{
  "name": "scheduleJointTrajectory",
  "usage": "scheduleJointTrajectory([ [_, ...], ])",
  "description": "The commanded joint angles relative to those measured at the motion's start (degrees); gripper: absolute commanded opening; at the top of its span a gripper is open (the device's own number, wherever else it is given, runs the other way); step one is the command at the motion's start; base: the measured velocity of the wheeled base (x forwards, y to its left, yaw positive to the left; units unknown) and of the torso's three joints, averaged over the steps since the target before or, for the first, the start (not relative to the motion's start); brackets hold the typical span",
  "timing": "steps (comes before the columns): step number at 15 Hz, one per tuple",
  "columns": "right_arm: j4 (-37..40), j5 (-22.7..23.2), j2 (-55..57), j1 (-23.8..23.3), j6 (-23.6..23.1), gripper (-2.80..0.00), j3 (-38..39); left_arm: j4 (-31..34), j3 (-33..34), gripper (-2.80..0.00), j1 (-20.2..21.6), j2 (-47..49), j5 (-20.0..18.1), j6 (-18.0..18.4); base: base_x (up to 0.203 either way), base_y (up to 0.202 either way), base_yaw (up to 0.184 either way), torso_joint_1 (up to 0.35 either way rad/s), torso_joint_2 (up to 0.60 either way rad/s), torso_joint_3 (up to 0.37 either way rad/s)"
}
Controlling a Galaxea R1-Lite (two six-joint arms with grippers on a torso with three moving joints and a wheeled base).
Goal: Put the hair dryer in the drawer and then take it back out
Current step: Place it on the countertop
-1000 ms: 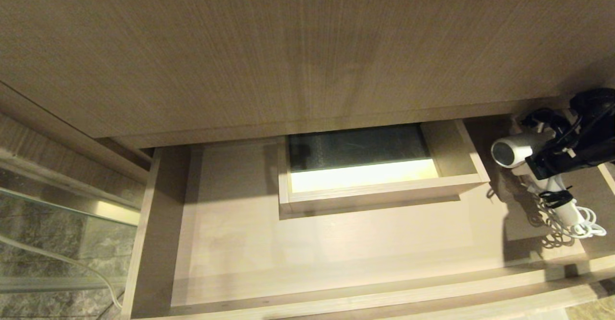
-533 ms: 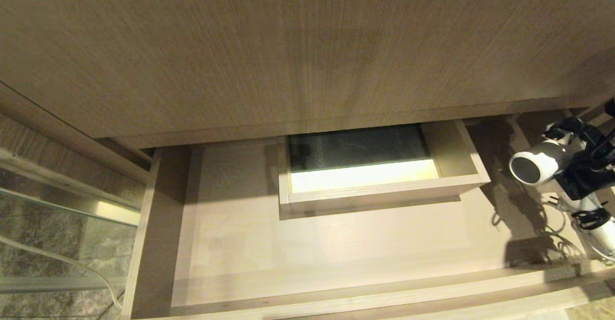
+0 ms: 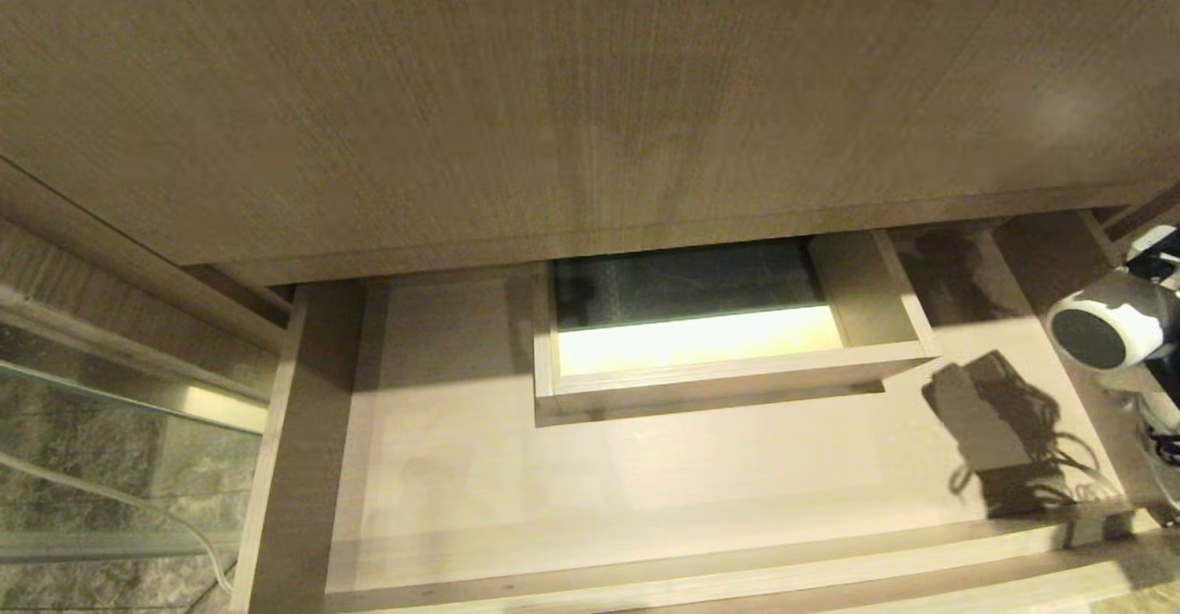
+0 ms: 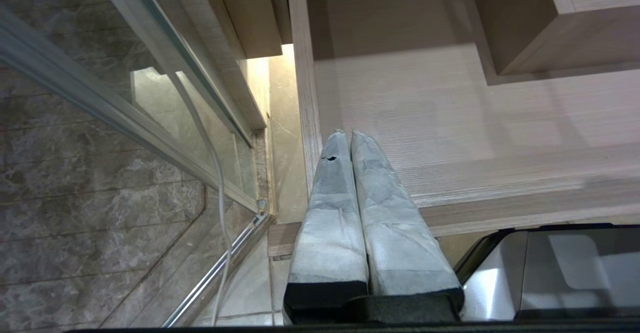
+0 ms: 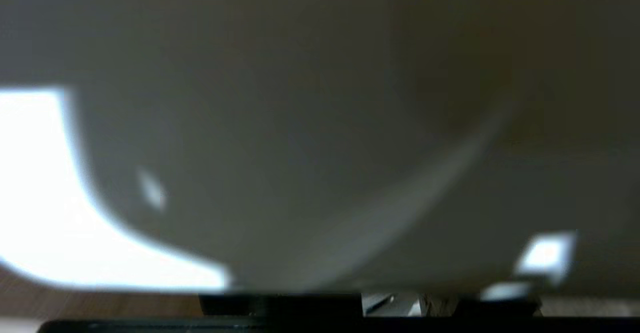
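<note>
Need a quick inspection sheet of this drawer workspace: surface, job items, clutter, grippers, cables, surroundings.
Surface: drawer pulled open, floor bare, boxed notch at its back.
Job's things: hair dryer at the head view's right edge, raised above the drawer, casting a shadow on its floor.
Clutter: nothing seen.
Grippers: left gripper shut, parked near the drawer's front left corner; right gripper not identifiable, its wrist view filled by the dryer.
Cables: thin white cable behind the glass.
Surroundings: glass panel, marble floor.
</note>
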Motion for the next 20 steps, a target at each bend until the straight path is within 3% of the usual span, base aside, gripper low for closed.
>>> scheduleJointTrajectory([
  [1,0.5,0.1,-7.8,-0.2,-0.2,-2.80,2.6,0.0,-0.1,-2.80,0.0,-0.1,0.0,0.0,0.000,0.000,0.000,0.000,0.00,0.000],
  [5,0.0,0.5,-13.4,-0.2,0.0,-2.80,5.1,0.0,-0.1,-2.80,0.0,-0.1,0.0,0.0,0.000,0.000,0.000,0.000,0.00,0.000],
  [11,-12.8,0.4,-22.0,-0.1,0.5,-2.80,12.3,0.1,0.0,-2.80,0.0,-0.1,0.0,0.0,0.000,0.000,0.000,0.000,0.00,0.000],
  [14,-17.3,0.4,-25.1,0.7,3.8,-2.80,14.7,0.0,0.0,-2.80,0.0,-0.1,0.0,0.0,0.000,0.000,0.000,0.000,0.00,0.000],
  [20,-21.0,0.4,-29.1,1.6,5.7,-2.80,15.5,0.1,0.0,-2.80,0.0,0.0,0.0,0.0,0.000,0.000,0.000,0.000,0.00,0.000],
])
